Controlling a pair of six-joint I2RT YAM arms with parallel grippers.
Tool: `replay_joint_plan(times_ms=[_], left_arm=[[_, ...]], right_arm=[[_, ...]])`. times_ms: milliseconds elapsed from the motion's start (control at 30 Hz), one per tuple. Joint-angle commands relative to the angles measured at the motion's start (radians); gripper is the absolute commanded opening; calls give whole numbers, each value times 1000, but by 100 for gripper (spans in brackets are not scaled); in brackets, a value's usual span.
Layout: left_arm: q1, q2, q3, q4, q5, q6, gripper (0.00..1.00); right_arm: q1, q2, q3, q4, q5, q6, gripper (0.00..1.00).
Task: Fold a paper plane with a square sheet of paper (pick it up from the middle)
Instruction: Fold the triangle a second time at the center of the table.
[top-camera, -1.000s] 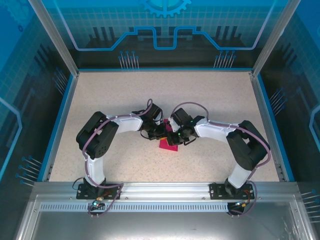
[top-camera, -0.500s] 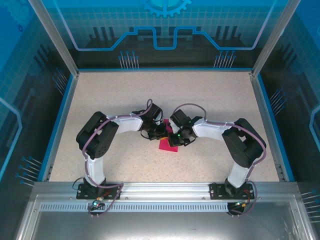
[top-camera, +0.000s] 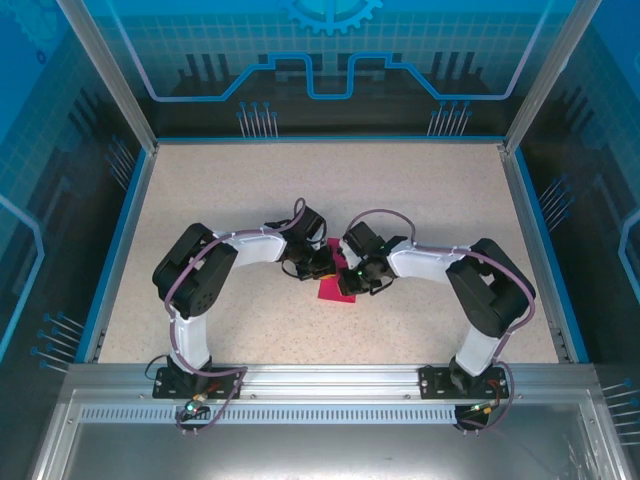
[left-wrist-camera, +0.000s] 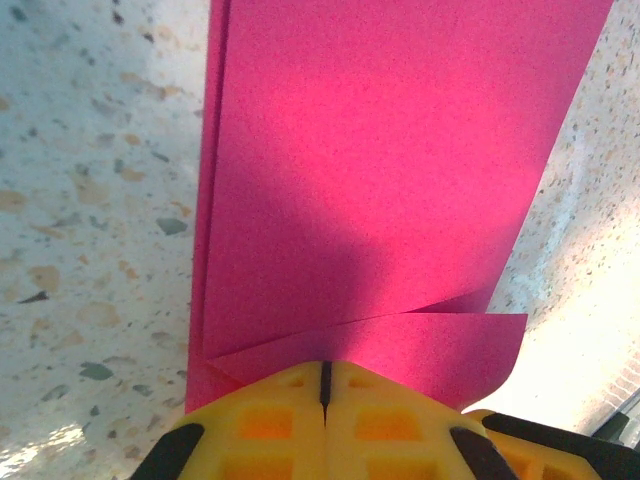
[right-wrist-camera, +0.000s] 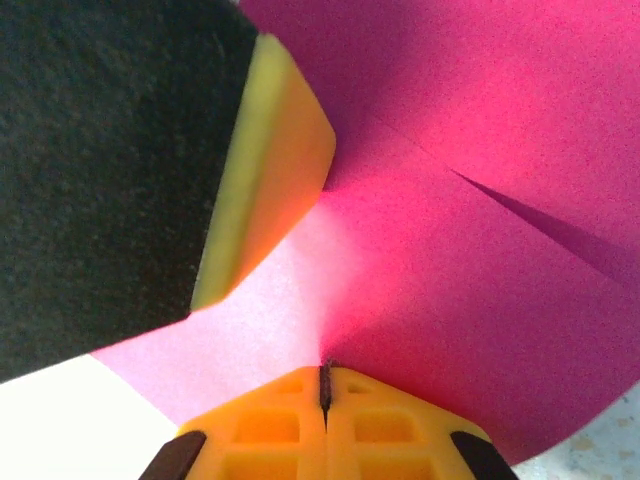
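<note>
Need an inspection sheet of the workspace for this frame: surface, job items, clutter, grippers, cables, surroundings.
Surface: speckled beige table with a blue border, no marks seen.
Job's things: folded magenta paper at the table's centre, between the two grippers; layered folds visible in the left wrist view.
Clutter: nothing seen.
Grippers: left gripper shut, tips at the paper's edge; right gripper shut, tips on the paper. Whether either pinches it is unclear.
Cables: purple-grey cables looped along both arms, none touching the paper.
Surroundings: blue printed panels, aluminium posts, aluminium rail carrying the arm bases.
</note>
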Motion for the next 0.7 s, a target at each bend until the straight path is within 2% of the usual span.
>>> replay_joint_plan(times_ms=[0,667], left_arm=[[2,63,-28,-135,-123,-22,1],[2,58,-34,-131,-118,-19,1]], right_arm=[[-3,-26,-56,-86,-24,-16,0],[-4,-107,-142,-141,-21,-20,0]])
